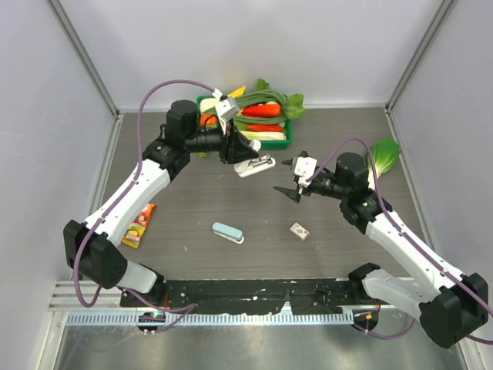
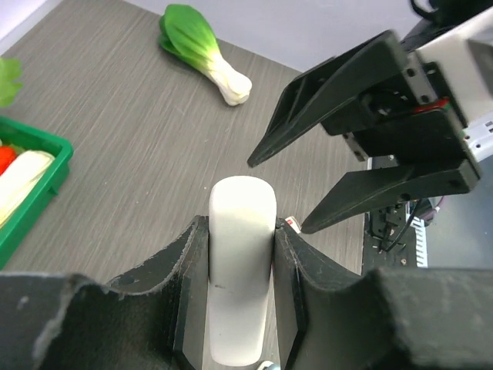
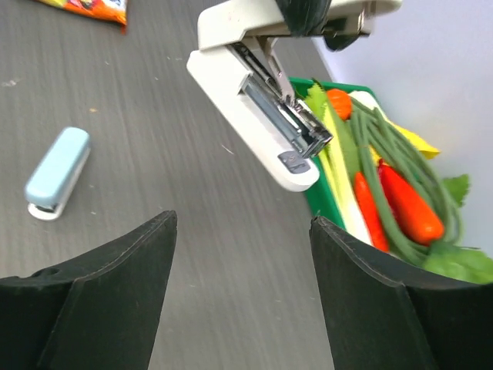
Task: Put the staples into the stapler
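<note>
The white stapler [image 1: 256, 164] is hinged open, with its metal magazine [image 3: 281, 116] exposed, and is held above the table. My left gripper [image 1: 231, 146] is shut on its white body [image 2: 242, 262], one finger on each side. To its right, my right gripper [image 1: 280, 176] hangs open and empty, its fingertips [image 2: 266, 150] pointing at the stapler's front end with a gap between them. In the right wrist view the stapler [image 3: 254, 100] lies beyond the spread right gripper [image 3: 243, 218]. The staples [image 1: 300, 230], a small whitish box with red print, lie on the table below the right gripper.
A small light-blue stapler [image 1: 228, 232] lies at the table's centre front. A green basket [image 1: 286, 143] of vegetables stands at the back, just behind the held stapler. A bok choy [image 1: 383, 158] lies at the right and a candy bag [image 1: 139, 224] at the left.
</note>
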